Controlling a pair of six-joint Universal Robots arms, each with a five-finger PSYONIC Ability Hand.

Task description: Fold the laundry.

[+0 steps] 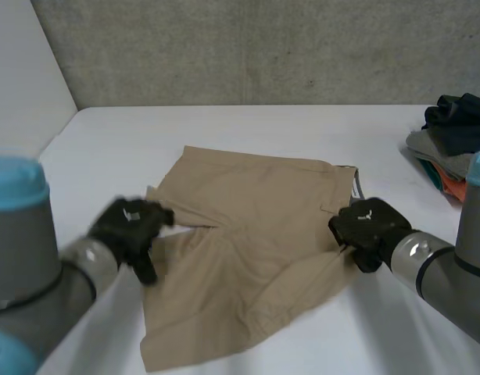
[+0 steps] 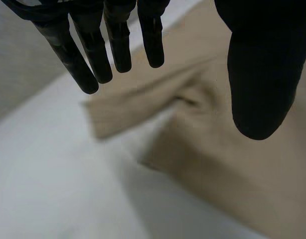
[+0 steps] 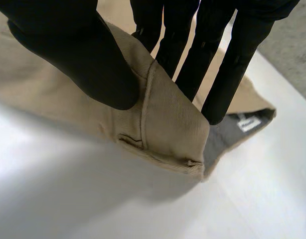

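A pair of tan shorts [image 1: 248, 250] lies spread on the white table [image 1: 248, 125], partly folded, with its waistband toward my right arm. My right hand [image 1: 367, 228] pinches the waistband edge [image 3: 168, 124] between thumb and fingers, lifting it a little off the table. Beside it the grey inner lining and a label [image 3: 247, 123] are exposed. My left hand [image 1: 130, 228] hovers over the shorts' left leg hem [image 2: 123, 117], its fingers [image 2: 118, 45] straight and spread, holding nothing.
A pile of dark, grey, teal and orange clothes [image 1: 451, 144] sits at the table's right edge. A grey concrete wall [image 1: 263, 47] runs behind the table. Bare white tabletop [image 2: 53, 189] lies under my left hand.
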